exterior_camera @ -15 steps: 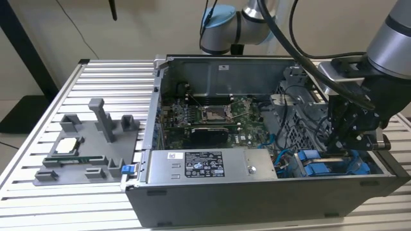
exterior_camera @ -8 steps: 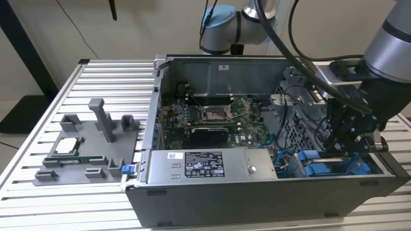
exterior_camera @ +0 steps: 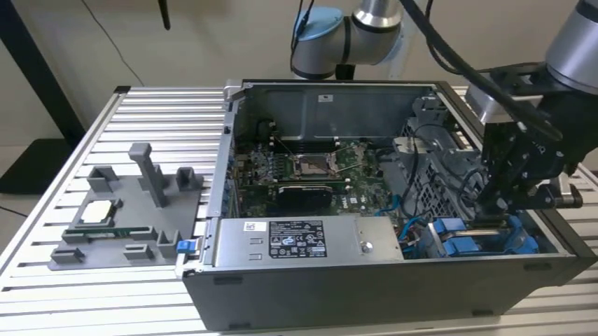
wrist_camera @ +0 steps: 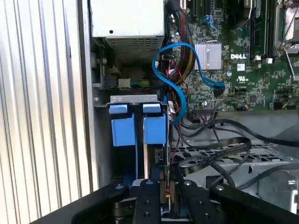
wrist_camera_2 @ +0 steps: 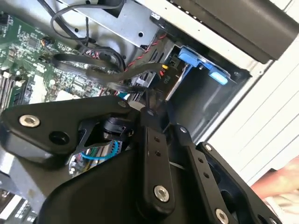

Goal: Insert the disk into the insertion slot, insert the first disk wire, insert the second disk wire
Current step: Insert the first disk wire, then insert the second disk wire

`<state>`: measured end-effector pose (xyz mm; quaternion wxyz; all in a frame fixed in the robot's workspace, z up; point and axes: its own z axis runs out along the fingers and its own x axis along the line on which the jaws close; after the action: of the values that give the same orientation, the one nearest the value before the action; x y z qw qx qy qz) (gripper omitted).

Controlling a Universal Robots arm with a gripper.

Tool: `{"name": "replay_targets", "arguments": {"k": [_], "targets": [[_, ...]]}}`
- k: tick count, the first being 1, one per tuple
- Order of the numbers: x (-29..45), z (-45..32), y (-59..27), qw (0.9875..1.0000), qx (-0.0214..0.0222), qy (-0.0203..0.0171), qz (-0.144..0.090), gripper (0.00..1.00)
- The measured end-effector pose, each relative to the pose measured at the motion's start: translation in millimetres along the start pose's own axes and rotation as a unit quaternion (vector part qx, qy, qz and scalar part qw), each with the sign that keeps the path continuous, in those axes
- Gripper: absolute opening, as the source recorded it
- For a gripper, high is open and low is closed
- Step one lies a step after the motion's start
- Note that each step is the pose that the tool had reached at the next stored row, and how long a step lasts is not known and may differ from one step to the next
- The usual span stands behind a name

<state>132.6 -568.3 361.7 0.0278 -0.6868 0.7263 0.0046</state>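
The disk (wrist_camera: 155,127) sits in its blue carrier inside the insertion slot (wrist_camera: 133,99) of the grey drive cage, next to a second blue carrier (wrist_camera: 121,128). In the exterior view the blue carriers (exterior_camera: 460,243) lie at the case's near right corner, and my gripper (exterior_camera: 491,213) reaches down just behind them. In the first wrist view my gripper (wrist_camera: 163,198) lines up with the disk's rear edge. Its fingers (wrist_camera: 148,200) are open around a dark wire connector with a red spot. In the second wrist view my gripper (wrist_camera_2: 148,109) meets a black flat wire (wrist_camera_2: 100,65) behind the carrier (wrist_camera_2: 196,58).
The open grey case (exterior_camera: 374,287) holds a motherboard (exterior_camera: 309,168) and a labelled power supply (exterior_camera: 299,238). A looping blue data cable (wrist_camera: 187,51) and black cables (wrist_camera: 219,154) crowd the space beside the cage. A grey fixture (exterior_camera: 122,217) stands on the slatted table at the exterior view's left.
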Motion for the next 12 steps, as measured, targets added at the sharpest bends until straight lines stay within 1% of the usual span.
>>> {"name": "replay_targets", "arguments": {"k": [4,5,8,9,12], "targets": [[-0.9,-18.4,-0.6,1.0,0.0,0.0,0.0,1.0],[-1.3,-27.6,-0.9,1.0,0.0,0.0,0.0,1.0],[-1.9,-40.7,-1.3,1.0,0.0,0.0001,0.0,1.0],[-2.0,-44.0,-1.4,1.0,0.0,0.0001,0.0,1.0],[-2.1,-45.0,-1.4,1.0,0.0,-0.0001,0.0,1.0]]}}
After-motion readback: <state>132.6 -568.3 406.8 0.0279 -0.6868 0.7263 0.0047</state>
